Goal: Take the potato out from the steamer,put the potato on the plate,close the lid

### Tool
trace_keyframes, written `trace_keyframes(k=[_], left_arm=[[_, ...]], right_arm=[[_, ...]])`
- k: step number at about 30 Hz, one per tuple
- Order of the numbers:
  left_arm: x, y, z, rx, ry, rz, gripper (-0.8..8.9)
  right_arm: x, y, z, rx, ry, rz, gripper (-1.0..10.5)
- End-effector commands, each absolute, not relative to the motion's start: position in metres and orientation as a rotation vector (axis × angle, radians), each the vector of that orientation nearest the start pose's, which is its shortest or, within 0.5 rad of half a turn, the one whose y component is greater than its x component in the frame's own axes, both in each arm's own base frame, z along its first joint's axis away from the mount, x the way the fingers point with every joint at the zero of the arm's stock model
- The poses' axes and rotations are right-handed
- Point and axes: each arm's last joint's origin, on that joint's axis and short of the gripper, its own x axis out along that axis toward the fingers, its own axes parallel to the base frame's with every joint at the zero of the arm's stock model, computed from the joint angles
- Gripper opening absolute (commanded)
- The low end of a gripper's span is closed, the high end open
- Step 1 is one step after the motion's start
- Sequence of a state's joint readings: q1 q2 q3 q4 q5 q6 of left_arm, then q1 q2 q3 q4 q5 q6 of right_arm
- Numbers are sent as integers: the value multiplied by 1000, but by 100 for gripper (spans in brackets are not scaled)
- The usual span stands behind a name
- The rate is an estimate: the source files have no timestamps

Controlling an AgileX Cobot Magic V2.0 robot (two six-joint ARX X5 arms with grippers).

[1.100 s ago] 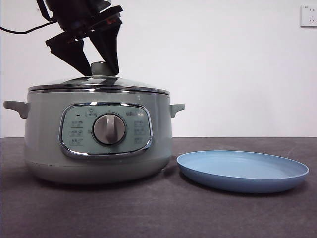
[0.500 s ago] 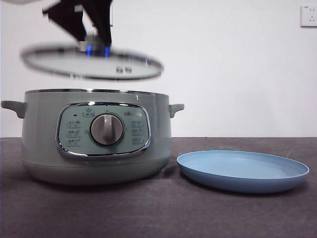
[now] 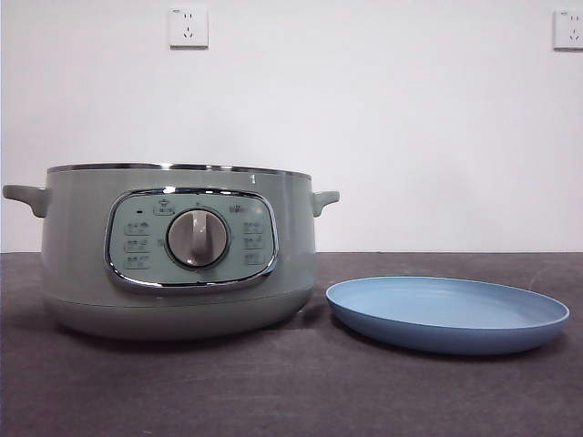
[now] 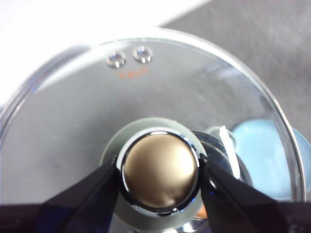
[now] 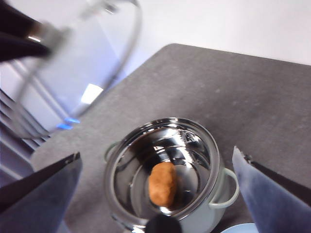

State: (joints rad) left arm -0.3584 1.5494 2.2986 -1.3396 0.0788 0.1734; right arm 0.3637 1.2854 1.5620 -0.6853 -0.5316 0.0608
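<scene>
The steamer (image 3: 173,250) stands uncovered at the table's left, and the light-blue plate (image 3: 446,314) lies to its right with nothing on it. Neither gripper shows in the front view. My left gripper (image 4: 159,171) is shut on the knob of the glass lid (image 4: 73,121), holding it in the air. In the right wrist view the lid (image 5: 82,63) hangs tilted, up and to one side of the pot. My right gripper (image 5: 156,151) hovers open high above the steamer (image 5: 116,160). The orange-brown potato (image 5: 162,183) lies on its shiny bottom. From the front the pot's wall hides the potato.
A dark grey table top (image 3: 291,391) runs under both things, and its far corner (image 5: 170,46) shows in the right wrist view. A white wall behind carries two sockets (image 3: 188,25) (image 3: 567,29).
The left gripper closed on the knob, lifted the lid off the steamer and carried it up out of the front view. The pot now stands uncovered.
</scene>
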Motion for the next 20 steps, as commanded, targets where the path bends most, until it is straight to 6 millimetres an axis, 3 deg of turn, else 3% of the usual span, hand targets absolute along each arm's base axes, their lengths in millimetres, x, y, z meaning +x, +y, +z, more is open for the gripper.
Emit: trace_keyframes(k=[1, 6, 10, 20], left_arm=[[191, -71, 534, 257, 538, -464, -8], [166, -58, 544, 259, 481, -403, -8], [154, -50, 540, 282, 492, -313, -9], [143, -29, 488, 308, 691, -156, -9]], right_arm=[[238, 120, 436, 67, 485, 877, 621], [255, 159, 422, -16, 553, 894, 621], [268, 192, 415, -128, 602, 891, 621], [296, 265, 388, -305, 673, 897, 621]])
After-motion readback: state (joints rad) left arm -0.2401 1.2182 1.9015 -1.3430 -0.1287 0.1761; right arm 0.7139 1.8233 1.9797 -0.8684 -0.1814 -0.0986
